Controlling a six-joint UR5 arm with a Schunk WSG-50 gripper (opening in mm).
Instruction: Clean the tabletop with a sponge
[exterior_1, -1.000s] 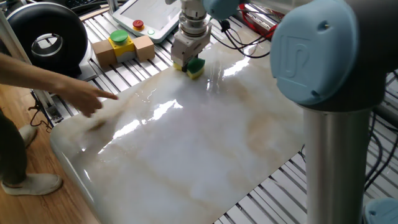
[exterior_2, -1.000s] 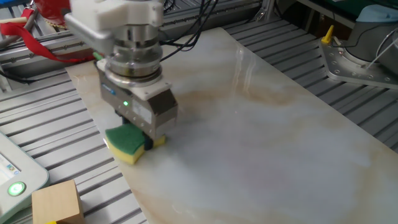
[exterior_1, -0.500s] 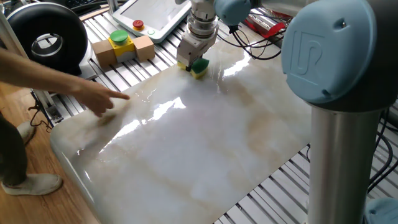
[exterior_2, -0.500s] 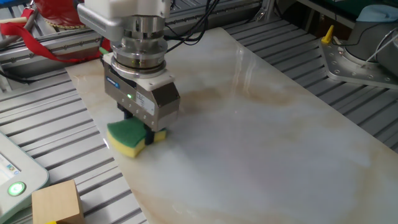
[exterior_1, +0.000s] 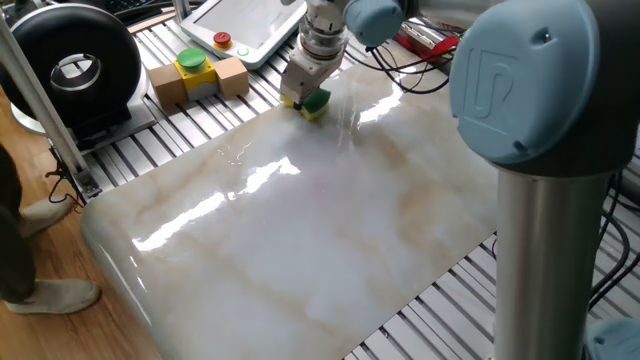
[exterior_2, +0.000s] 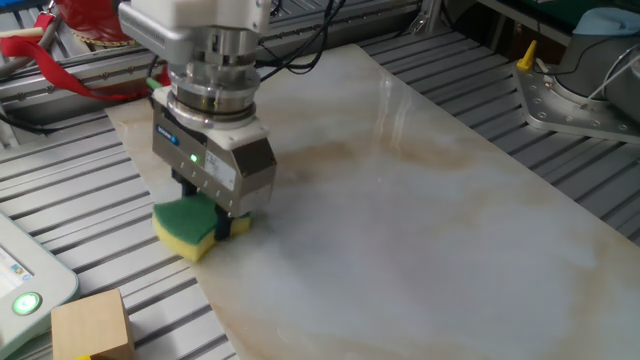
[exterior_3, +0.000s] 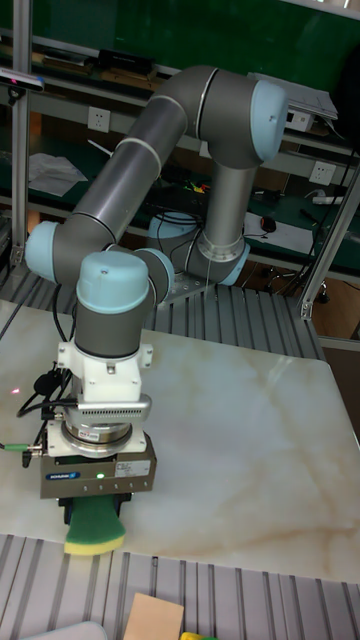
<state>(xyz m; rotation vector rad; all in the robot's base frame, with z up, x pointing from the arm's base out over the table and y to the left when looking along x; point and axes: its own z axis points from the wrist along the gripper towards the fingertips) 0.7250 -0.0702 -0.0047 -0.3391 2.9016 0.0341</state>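
The sponge, green on top and yellow below, lies flat at the edge of the white marble-look tabletop, partly overhanging the slats. My gripper points straight down and is shut on the sponge. From one fixed view the sponge and gripper sit at the far edge of the tabletop. In the tall view the sponge sticks out under the gripper at the near edge of the tabletop.
Wooden blocks with a yellow-and-green button stand on the grey slats left of the sponge. A white pendant and red cables lie behind. A person's leg and shoe are at far left.
The gripper and sponge slid a little toward the slab's edge, so the sponge now overhangs it. The person's arm that reached over the slab has withdrawn from view.
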